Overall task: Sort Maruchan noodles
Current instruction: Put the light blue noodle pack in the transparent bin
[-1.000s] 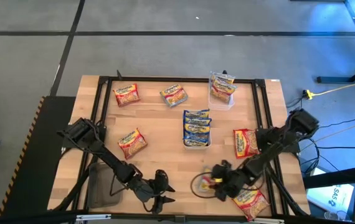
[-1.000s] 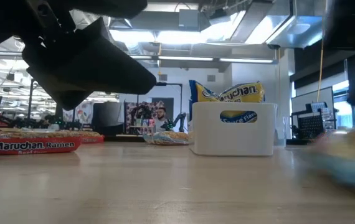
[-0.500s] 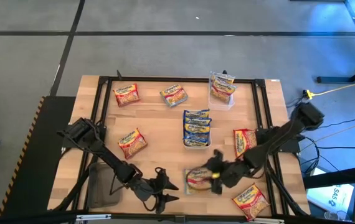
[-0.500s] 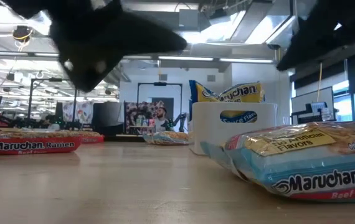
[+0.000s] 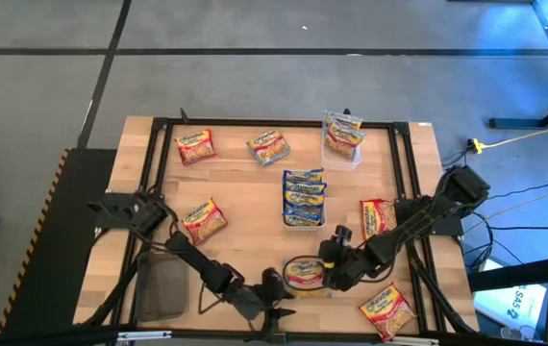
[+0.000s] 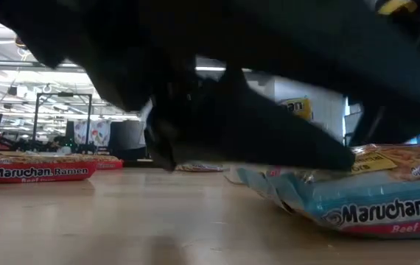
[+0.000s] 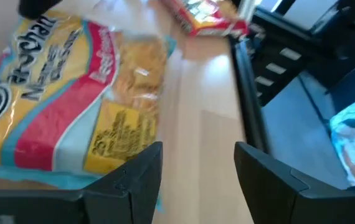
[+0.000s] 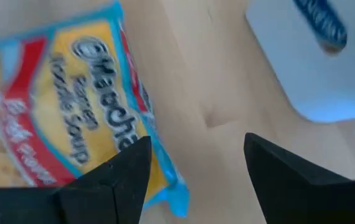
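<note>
One flat yellow plastic Maruchan packet with a blue border and red band (image 5: 305, 275) lies on the wooden counter (image 5: 245, 192) near its front edge, sandwiched between both hands. The left hand (image 5: 276, 288) sits just beside its left end and the right hand (image 5: 335, 267) just beside its right end; both have fingers spread and neither is gripping anything. The packet's long axis runs left-right, so its short ends point at each hand. I'd say the left hand is a touch nearer. In the left wrist view the packet (image 7: 59, 106) is off to the left, not between the fingers (image 7: 134, 177). The white tray with blue packets (image 5: 304, 200) sits further back.
</note>
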Controlling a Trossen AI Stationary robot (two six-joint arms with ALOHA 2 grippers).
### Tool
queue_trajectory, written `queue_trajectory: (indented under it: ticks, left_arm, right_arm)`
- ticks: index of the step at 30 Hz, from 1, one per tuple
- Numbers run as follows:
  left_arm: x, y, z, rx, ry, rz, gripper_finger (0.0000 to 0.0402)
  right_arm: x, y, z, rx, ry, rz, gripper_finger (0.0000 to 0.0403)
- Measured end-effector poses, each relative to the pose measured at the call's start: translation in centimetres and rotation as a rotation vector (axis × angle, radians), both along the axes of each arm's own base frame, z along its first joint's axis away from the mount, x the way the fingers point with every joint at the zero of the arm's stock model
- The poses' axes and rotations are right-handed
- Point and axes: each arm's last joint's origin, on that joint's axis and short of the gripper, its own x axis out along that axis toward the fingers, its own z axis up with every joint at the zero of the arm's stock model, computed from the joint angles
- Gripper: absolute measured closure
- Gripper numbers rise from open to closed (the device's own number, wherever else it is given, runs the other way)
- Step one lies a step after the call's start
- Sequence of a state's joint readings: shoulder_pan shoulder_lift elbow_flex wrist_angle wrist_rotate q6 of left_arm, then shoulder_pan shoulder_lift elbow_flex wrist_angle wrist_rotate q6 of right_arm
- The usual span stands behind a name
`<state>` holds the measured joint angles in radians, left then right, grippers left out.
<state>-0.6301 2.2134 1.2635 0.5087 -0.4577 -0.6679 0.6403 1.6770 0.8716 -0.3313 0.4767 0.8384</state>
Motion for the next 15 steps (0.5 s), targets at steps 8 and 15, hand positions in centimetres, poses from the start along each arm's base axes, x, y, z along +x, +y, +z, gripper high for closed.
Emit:
queue_trajectory:
  ticks: [8, 15]
  left_arm:
    - [-1.1, 2.2, -0.5, 0.089, 0.263, 0.178, 0.0208]
    - [-2.2, 3.2, 2.5, 0.141, 0.308, 0.190, 0.0208]
  right_arm:
    - [-0.4, 2.0, -0.5, 0.173, 0.039, 0.073, 0.0171]
    - [-1.2, 3.0, 1.8, 0.246, -0.002, 0.096, 0.0171]
